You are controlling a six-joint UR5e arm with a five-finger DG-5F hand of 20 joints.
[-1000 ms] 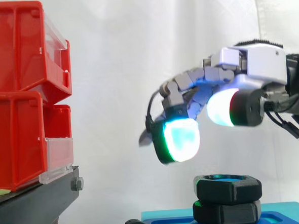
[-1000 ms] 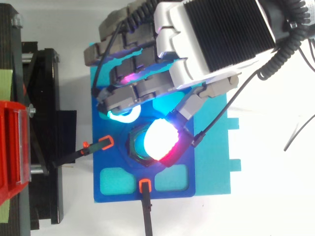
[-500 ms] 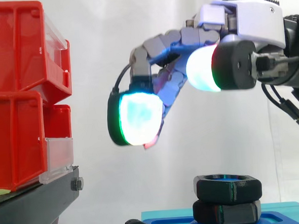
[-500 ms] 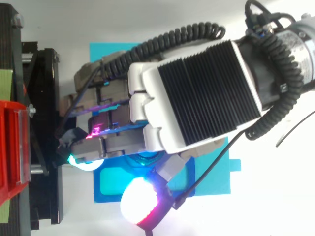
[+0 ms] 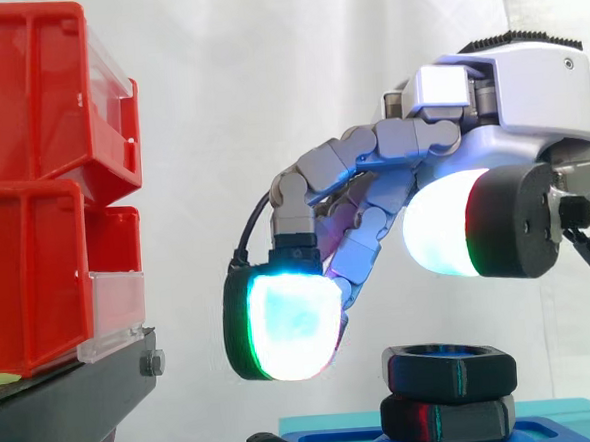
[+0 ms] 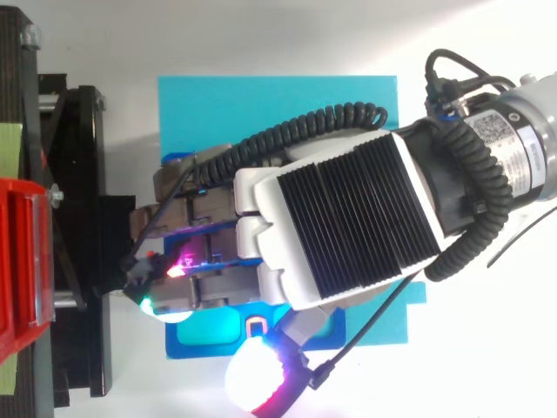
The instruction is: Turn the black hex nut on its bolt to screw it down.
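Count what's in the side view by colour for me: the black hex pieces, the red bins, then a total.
Black hex pieces: 2, stacked one on the other
Red bins: 2, stacked
Total: 4

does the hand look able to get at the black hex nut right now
Probably yes: in the side view the hand hovers open just above the black hex nut, and nothing stands between them.

Level side, overhead top, both near hand [image 5: 528, 97]
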